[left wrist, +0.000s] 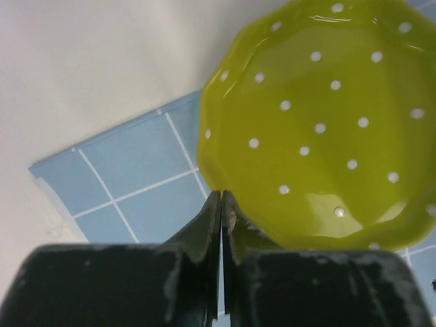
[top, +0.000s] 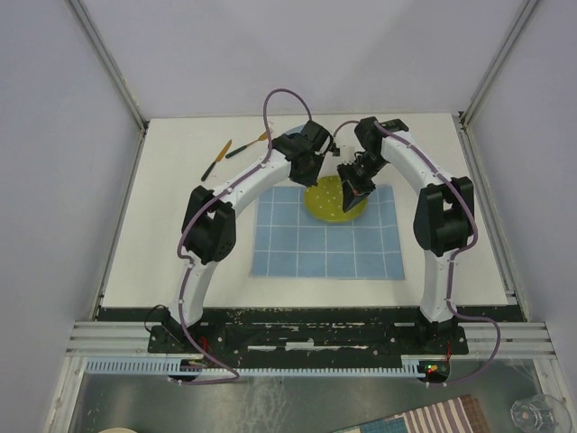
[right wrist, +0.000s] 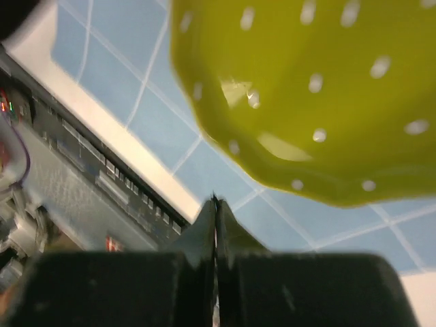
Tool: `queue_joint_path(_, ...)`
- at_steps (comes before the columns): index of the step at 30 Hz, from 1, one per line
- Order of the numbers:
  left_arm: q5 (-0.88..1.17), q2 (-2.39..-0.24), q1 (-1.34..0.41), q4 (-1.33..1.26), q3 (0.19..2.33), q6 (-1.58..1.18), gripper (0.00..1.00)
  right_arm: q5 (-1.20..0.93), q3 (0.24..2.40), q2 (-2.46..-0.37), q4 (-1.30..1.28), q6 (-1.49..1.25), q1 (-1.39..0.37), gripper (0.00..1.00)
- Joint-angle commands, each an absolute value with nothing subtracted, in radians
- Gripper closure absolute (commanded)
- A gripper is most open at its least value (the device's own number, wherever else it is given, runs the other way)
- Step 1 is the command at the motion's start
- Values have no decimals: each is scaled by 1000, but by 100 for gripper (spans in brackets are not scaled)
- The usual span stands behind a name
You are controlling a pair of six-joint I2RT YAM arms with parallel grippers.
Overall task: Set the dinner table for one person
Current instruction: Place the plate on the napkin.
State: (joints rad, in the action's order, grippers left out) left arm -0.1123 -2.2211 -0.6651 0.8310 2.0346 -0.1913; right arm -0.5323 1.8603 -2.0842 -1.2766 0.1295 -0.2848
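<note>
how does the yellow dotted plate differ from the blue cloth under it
The plate is round with a wavy rim; the cloth is rectangular. The plate is yellow-green with white dots, the cloth light blue with a white grid. The plate looks glossy, the cloth matte. The plate is much smaller than the cloth. Both are patterned in white.

Yellow-green dotted plate (top: 327, 207): far rim hidden beneath left gripper (top: 317, 177) and right gripper (top: 352, 187); cropped and blurred in right wrist view. Utensils (top: 217, 160) left of plate, too small to identify.
</note>
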Motion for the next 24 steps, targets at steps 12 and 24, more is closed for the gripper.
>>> queue_joint_path(12, -92, -2112, -723, 793, 2072, -160, 97, -549, 1871, -2054, -1183, 121, -295, 98)
queue_joint_path(24, -273, -2200, -597, 750, 2060, -79, 93, -401, 2127, -2306, -1172, 133, -226, 89)
